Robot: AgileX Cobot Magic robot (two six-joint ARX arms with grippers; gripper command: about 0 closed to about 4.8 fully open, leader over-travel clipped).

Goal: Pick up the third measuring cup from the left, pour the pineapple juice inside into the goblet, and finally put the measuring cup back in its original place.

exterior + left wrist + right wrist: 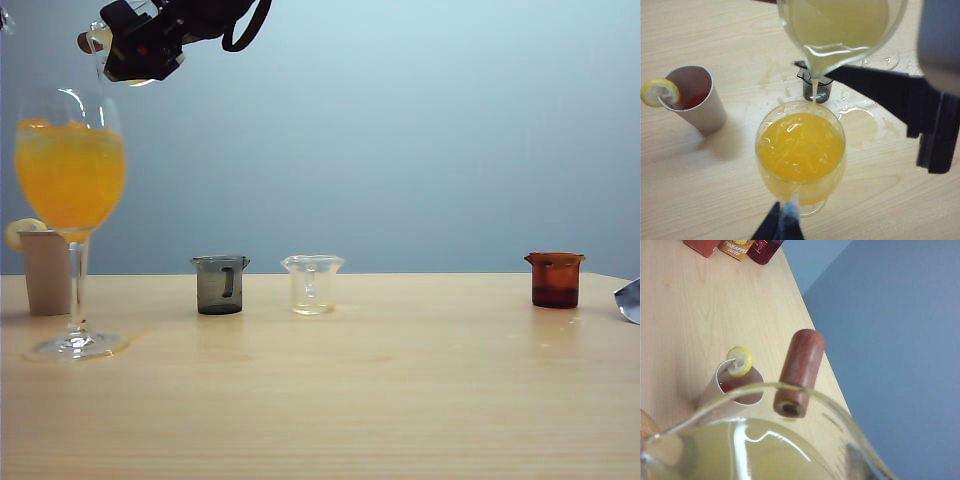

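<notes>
My right end effector [140, 55], high at the exterior view's upper left, grips the third measuring cup [840, 30], tilted, lip down. A thin stream of pineapple juice [814, 92] falls from it into the goblet [70, 180], which stands on the table [400, 400] nearly full of orange-yellow liquid. My left end effector [782, 225] shows only dark fingertips at the goblet's near side; it is shut on nothing. Beside the goblet, a beige cup [697, 102] carries a lemon slice [659, 91].
</notes>
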